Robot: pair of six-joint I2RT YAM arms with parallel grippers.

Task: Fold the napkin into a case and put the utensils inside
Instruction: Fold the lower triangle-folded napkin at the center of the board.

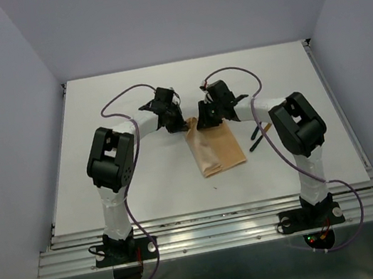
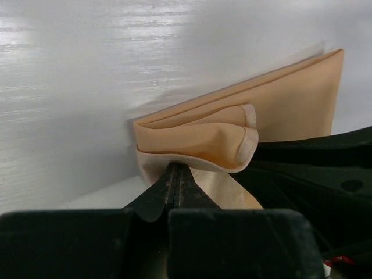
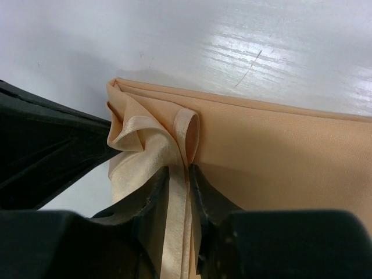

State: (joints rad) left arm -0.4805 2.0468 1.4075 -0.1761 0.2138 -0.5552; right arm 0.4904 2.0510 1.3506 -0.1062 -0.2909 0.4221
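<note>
The peach-orange napkin (image 1: 215, 147) lies folded into a broad rectangle in the middle of the white table, running from near to far. Both grippers meet at its far end. My left gripper (image 1: 179, 122) is shut, its tips (image 2: 176, 168) pinching a lifted, curled layer of the napkin (image 2: 290, 99). My right gripper (image 1: 205, 120) is closing on a fold of the napkin (image 3: 279, 151) between its fingers (image 3: 179, 171). Two thin dark utensil handles (image 1: 254, 136) lie just right of the napkin, partly hidden behind the right arm. Their heads do not show.
Purple cables (image 1: 125, 96) loop over both arms. The table (image 1: 110, 196) ends in raised strips left and right and a metal rail (image 1: 217, 234) at the near edge. Grey walls close in on three sides.
</note>
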